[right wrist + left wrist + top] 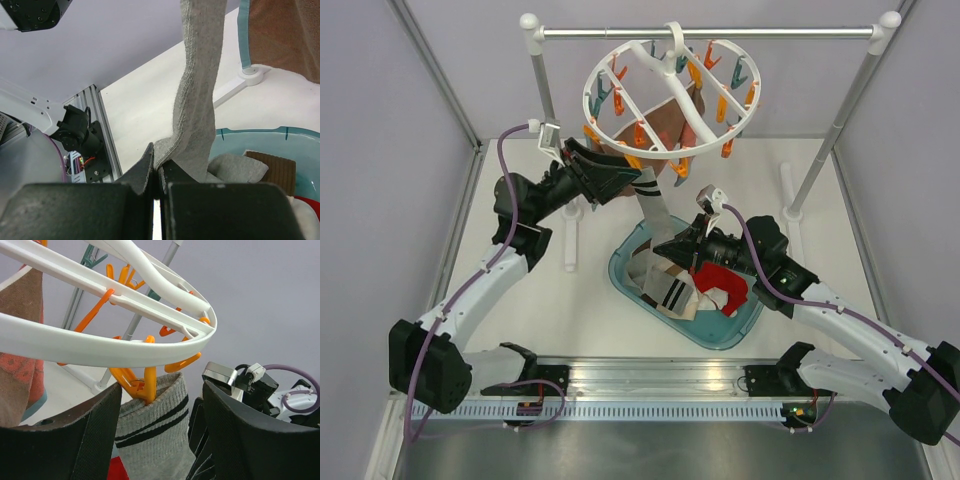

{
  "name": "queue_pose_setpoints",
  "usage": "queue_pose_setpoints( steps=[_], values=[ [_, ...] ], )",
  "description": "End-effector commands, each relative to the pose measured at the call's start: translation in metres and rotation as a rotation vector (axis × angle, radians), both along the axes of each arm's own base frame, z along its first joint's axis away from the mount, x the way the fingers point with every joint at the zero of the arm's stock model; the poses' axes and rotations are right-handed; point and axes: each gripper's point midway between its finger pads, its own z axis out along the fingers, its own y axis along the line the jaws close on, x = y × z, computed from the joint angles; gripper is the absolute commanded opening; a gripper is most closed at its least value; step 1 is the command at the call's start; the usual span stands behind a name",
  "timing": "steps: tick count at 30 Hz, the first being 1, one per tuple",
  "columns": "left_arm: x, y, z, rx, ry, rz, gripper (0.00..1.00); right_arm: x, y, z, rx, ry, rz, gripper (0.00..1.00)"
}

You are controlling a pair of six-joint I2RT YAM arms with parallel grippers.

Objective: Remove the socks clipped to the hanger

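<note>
The left wrist view shows the orange clip [137,382] on the hanger [100,347] biting the dark-striped grey sock [155,450], left gripper [161,405] spread astride its cuff, right wrist view shows the right gripper [156,172] pinching its lower end

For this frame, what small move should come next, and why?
Probably close the left gripper on the orange clip to pinch it open: its jaws stand open either side of that clip, which grips the grey striped sock, while the right gripper is shut on the sock's lower part.
</note>
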Motion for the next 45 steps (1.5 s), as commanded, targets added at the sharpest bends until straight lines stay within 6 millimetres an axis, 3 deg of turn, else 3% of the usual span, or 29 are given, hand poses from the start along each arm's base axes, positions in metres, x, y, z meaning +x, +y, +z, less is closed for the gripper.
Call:
queue_pose_setpoints(
  steps=[1,12,30,36,45],
  values=[
    [0.002,0.004,0.028,0.001,-0.113,0.089,0.70,-0.001,0.001,0.014,0.035,-0.026,0.014,0.01],
    [0.016,0.005,0.014,0.022,-0.084,0.140,0.69,-0.007,-0.003,0.021,0.041,-0.037,0.019,0.01],
    [0.019,-0.003,0.026,-0.013,-0.090,0.132,0.63,-0.009,-0.002,0.022,0.042,-0.030,0.031,0.01],
    [0.020,-0.003,0.028,-0.021,-0.089,0.138,0.47,-0.010,-0.003,0.020,0.040,-0.025,0.033,0.01],
    [0.020,-0.003,0.026,-0.016,-0.079,0.144,0.10,-0.009,-0.010,0.007,0.018,-0.012,-0.006,0.01]
  ],
)
